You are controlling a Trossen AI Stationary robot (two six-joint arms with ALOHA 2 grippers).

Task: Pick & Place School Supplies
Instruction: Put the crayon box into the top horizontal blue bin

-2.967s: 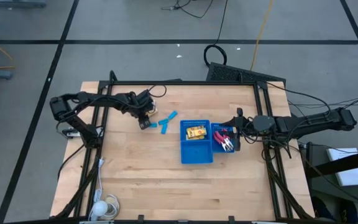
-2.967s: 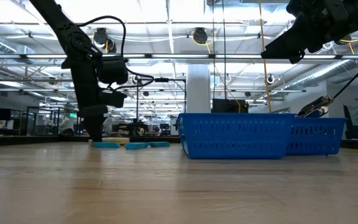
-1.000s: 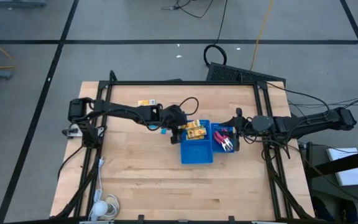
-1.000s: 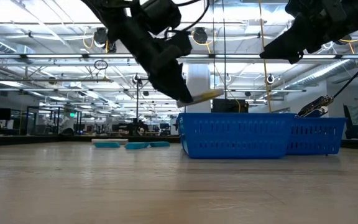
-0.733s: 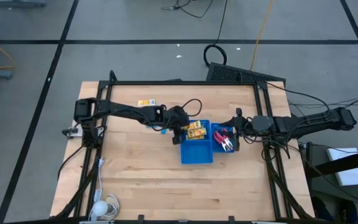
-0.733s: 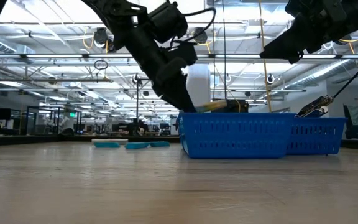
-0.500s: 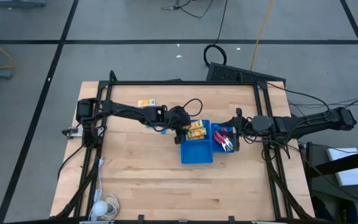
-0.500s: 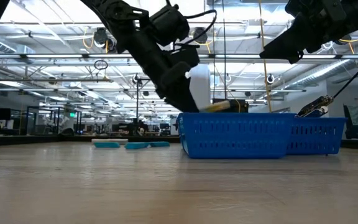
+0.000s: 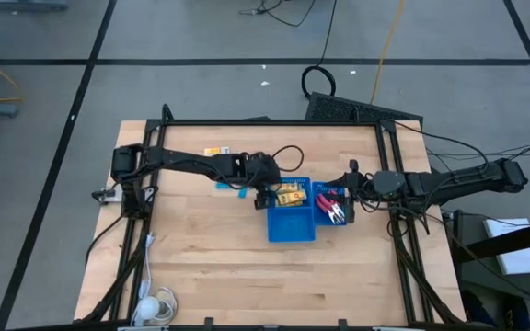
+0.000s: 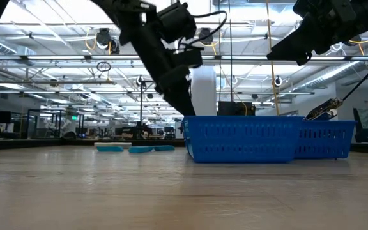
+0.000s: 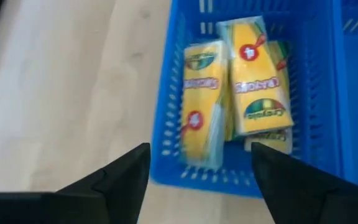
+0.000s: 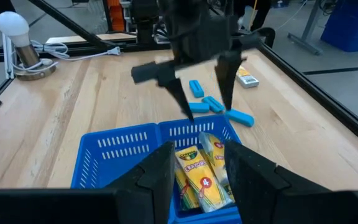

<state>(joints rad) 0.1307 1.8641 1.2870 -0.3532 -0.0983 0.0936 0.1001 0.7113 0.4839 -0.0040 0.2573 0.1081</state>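
Both fingers of my left gripper point(image 11: 197, 186) stand spread and empty over the blue mesh plastic basket point(image 9: 291, 230), where yellow crayon packets point(image 11: 238, 93) lie. My right wrist view shows my right gripper point(image 12: 197, 171), parted and empty, and light-blue plastic pieces point(image 12: 213, 106) on the pale wooden table point(image 9: 201, 267) beyond. Low down, ceiling lights fill the hall.
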